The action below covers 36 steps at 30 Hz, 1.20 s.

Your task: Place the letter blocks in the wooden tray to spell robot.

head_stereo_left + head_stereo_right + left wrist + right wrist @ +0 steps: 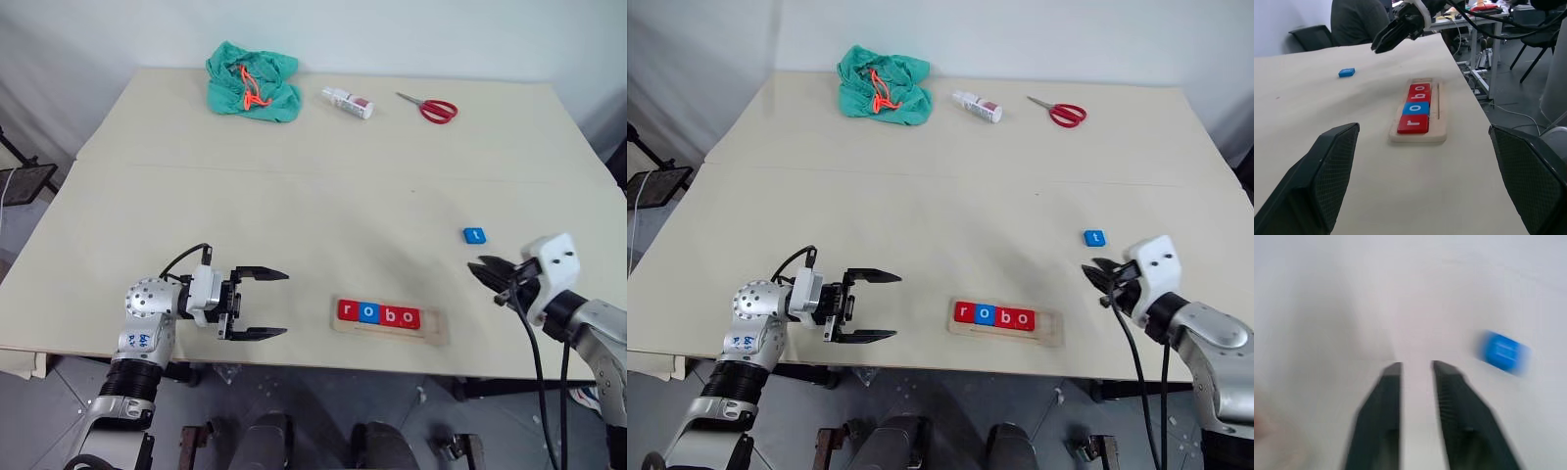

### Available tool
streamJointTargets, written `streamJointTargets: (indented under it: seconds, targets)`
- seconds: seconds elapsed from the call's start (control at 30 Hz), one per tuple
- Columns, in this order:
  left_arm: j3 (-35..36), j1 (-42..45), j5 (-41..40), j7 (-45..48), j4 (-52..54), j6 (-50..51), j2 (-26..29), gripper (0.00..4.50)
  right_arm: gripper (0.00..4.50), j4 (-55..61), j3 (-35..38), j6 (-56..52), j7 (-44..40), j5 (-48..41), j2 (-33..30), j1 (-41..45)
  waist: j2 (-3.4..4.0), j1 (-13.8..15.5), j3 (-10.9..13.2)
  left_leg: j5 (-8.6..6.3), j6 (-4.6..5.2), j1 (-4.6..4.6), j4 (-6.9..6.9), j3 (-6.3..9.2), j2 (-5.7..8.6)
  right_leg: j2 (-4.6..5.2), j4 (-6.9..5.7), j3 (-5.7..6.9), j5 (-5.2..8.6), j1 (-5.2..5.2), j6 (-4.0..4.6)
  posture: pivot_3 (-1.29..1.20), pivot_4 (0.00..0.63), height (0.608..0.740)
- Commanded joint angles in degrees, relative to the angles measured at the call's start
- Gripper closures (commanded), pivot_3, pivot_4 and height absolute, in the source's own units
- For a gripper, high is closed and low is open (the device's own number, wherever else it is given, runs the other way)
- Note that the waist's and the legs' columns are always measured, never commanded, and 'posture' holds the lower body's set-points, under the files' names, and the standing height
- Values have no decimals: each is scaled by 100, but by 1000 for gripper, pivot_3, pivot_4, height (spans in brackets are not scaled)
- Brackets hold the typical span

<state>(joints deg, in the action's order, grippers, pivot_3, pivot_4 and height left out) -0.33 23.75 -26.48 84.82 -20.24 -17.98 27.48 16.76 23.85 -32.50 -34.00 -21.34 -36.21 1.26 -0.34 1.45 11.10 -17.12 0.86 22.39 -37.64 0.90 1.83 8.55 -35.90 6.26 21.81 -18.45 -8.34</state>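
1. We found the wooden tray (pixel 390 326) lying close to the counter's (pixel 294 206) near edge, with four letter blocks (pixel 378 314) seated in its slot reading r, o, b, o; the slot's right end was bare.
2. The blue t block (pixel 474 235) lay loose on the counter, beyond the tray and to its right, apart from it.
3. The left claw (pixel 263 305) hung over the near edge left of the tray, pointing toward it, jaws spread wide and holding nothing.
4. The right claw (pixel 487 274) sat just nearer than the t block, not touching it. Its fingers (pixel 1386 401) showed a narrow gap, empty between them.
5. Open counter ran broad between the tray and the far items: green cloth (pixel 253 81), small bottle (pixel 349 102), red scissors (pixel 429 107), all well apart from the tray.
6. The right wrist view was smeared; we could not read the letter on the blue block there.
7. A seated person (pixel 1359 19) beyond the counter was cut off at the left wrist view's edge.
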Motion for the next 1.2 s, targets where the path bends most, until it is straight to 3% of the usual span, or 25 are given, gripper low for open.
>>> streamJointTargets:
  seconds: [0.03, 0.17, 0.23, 0.8, 1.17, 1.2]
  targets:
    - [11, 179, 22, 108, -150, -133, -56, 0, 1874, 121, 223, 114, 516, 37, 235, 75, 0, -10, 0, 0, 0, 0, -1, -2, 0, 0, 0, 0, 0, 0, 0, 0, 150, 740]
    - [-12, 315, 33, 182, -282, -174, -121, 0, 406, -120, -17, 246, 778, 127, 455, 358, 1, -36, 0, 0, 0, -3, 1, -8, -1, -1, -5, -7, 0, -4, 0, 0, 150, 740]
    - [-32, 337, 25, 219, -278, -172, -143, 0, 21, -297, -190, 294, 831, 163, 535, 558, 0, -66, 0, 0, 0, -6, 5, -10, -2, -2, -5, -7, 0, -5, 0, 0, 150, 740]
    - [59, -266, -127, 99, 528, 101, 146, 0, 21, -2506, -713, 317, 1165, 563, 465, 2329, 2, -167, 1, 1, 0, -8, 18, -7, -2, -1, -6, -8, 0, -9, 0, 0, 150, 740]
    - [138, -506, -127, -110, 940, 271, 243, 0, 21, -4015, -996, 696, 1022, 767, 559, 3025, 2, -174, 1, 1, 0, -8, 23, -8, -2, 0, -5, -9, 0, -12, 0, 0, 150, 740]
    - [143, -512, -135, -119, 963, 285, 254, 0, 190, -4082, -995, 727, 1026, 752, 592, 3068, 2, -175, 1, 1, 0, -8, 23, -8, -2, 0, -5, -9, 0, -12, 0, 0, 150, 740]
